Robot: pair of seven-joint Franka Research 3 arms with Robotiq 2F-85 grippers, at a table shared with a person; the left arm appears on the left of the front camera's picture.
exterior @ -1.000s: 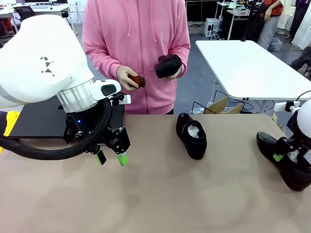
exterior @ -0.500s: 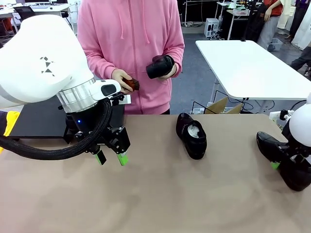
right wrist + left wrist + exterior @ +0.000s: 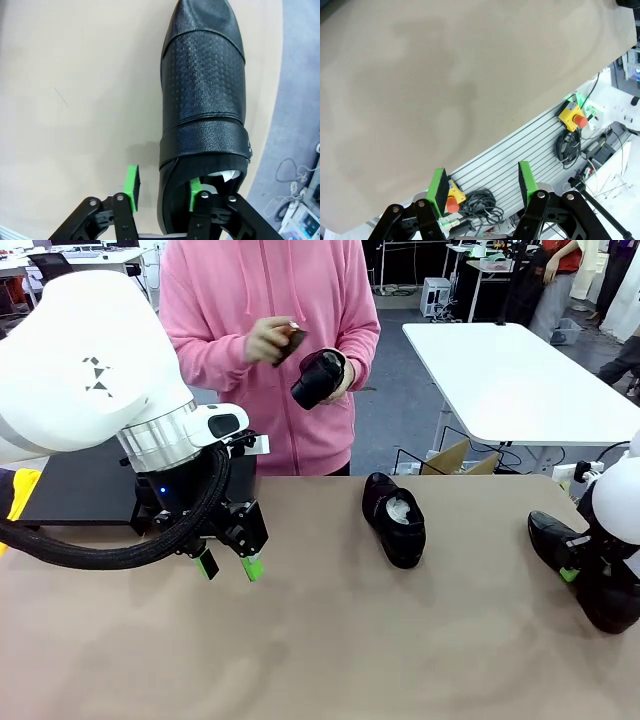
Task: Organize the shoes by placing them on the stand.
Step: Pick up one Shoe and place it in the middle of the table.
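- Shoes, glossy black, three in view: the middle shoe (image 3: 395,522) lies on the table (image 3: 330,650) with its heel toward us. The right-hand shoe (image 3: 202,90) lies near the table's right edge. The held shoe (image 3: 318,378) is up in the hands of the person (image 3: 265,285), together with a brown brush (image 3: 292,337).
- Stand (image 3: 75,485): a flat matte-black platform at the far left of the table, behind the left arm and well apart from every shoe we see. No shoe rests on the part that shows.
- Right gripper (image 3: 164,187): the jaws are apart and straddle the side wall of the right-hand shoe at its opening. One pad is outside the leather, the other inside beside the white paper stuffing (image 3: 222,175). We judge this to be the step in hand, a pinch not yet closed.
- Left gripper (image 3: 482,184): the jaws are apart with nothing between them. It hovers over bare table just in front of the stand.
- To do the step well, we would seat the fingers low on the wall before closing, so that the pads bite leather rather than paper.
- Glossy leather is likely to slip, so we would lift straight up and keep the sole level.
- The path to the stand runs across the table, past the middle shoe and the left arm, and calls for height and a clear lane.
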